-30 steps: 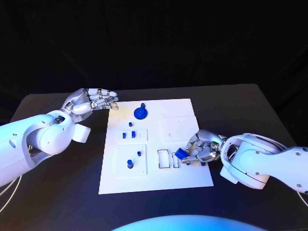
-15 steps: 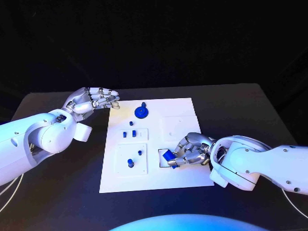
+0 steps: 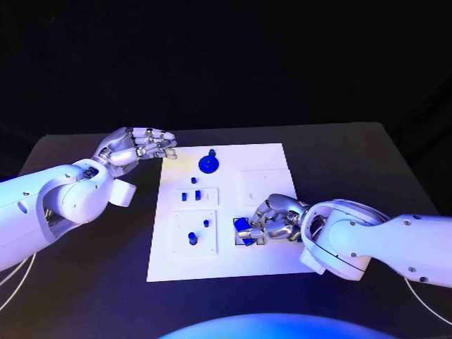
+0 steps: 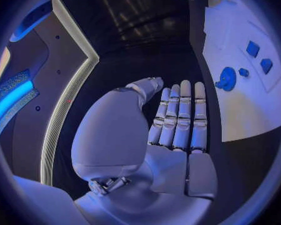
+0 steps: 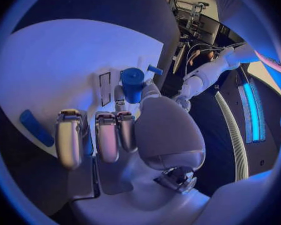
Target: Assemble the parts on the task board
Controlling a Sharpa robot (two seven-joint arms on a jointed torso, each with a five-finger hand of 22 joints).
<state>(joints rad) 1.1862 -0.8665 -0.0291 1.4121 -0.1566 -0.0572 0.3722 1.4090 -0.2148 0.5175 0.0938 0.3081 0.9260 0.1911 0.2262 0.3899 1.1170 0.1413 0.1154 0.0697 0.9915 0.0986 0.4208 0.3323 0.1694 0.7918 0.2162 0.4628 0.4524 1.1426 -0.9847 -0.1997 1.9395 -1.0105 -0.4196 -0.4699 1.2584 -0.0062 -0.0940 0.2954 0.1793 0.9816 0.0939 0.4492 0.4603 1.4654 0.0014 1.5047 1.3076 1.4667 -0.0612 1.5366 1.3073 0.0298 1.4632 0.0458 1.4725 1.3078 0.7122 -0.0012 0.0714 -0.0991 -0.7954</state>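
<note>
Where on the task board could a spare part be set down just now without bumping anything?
Bare patches: the task board along its near edge, below the square recess, and its far right corner beside the round blue part. It is crowded mid-right, where the right hand holds a blue part over the slots.

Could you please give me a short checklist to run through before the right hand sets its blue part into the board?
1. Right hand holds the blue part: ok.
2. Part over the slots near the task board front edge: ok.
3. Part lined up with a slot: cannot tell, the fingers hide it.
4. Left hand off the board, at its far left corner: ok.
5. Left hand holds nothing, fingers straight: ok.
6. Round blue part lies away from the right hand: ok.
</note>
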